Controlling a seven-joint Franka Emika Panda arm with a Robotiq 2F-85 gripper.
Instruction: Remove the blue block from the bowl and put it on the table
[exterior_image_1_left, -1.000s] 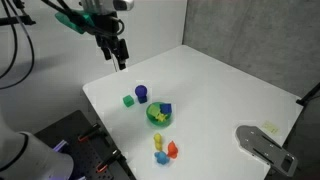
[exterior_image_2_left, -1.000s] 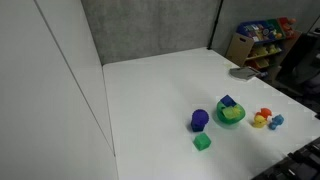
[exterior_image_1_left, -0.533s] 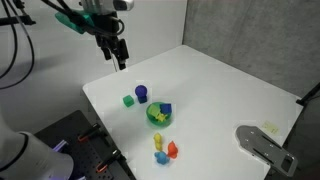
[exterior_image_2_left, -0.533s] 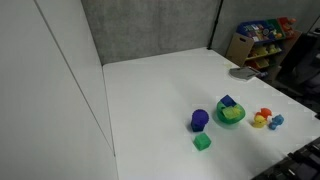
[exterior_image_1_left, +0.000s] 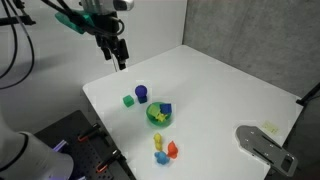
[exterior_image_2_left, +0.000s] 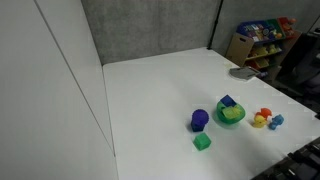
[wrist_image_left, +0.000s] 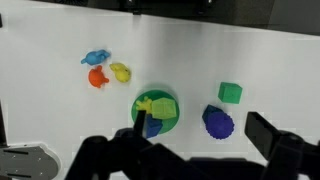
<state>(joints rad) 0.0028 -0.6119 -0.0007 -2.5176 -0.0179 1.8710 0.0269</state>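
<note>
The green bowl (exterior_image_1_left: 157, 117) sits on the white table (exterior_image_1_left: 230, 90) and also shows in the other exterior view (exterior_image_2_left: 232, 116) and the wrist view (wrist_image_left: 170, 122). The blue block (exterior_image_1_left: 165, 109) (exterior_image_2_left: 227, 102) (wrist_image_left: 152, 127) lies in it beside a yellow-green piece (wrist_image_left: 163, 106). My gripper (exterior_image_1_left: 119, 55) hangs high above the table, roughly over the bowl. In the wrist view its jaws (wrist_image_left: 200, 128) are open and empty, with the bowl below the left finger.
A purple ball on a dark blue block (exterior_image_1_left: 141, 94) (wrist_image_left: 218, 122) and a small green cube (exterior_image_1_left: 128, 100) (wrist_image_left: 231, 93) stand beside the bowl. Small yellow, orange and blue toys (exterior_image_1_left: 165, 150) (wrist_image_left: 105, 70) lie nearby. A grey flat device (exterior_image_1_left: 262, 145) sits near a table corner.
</note>
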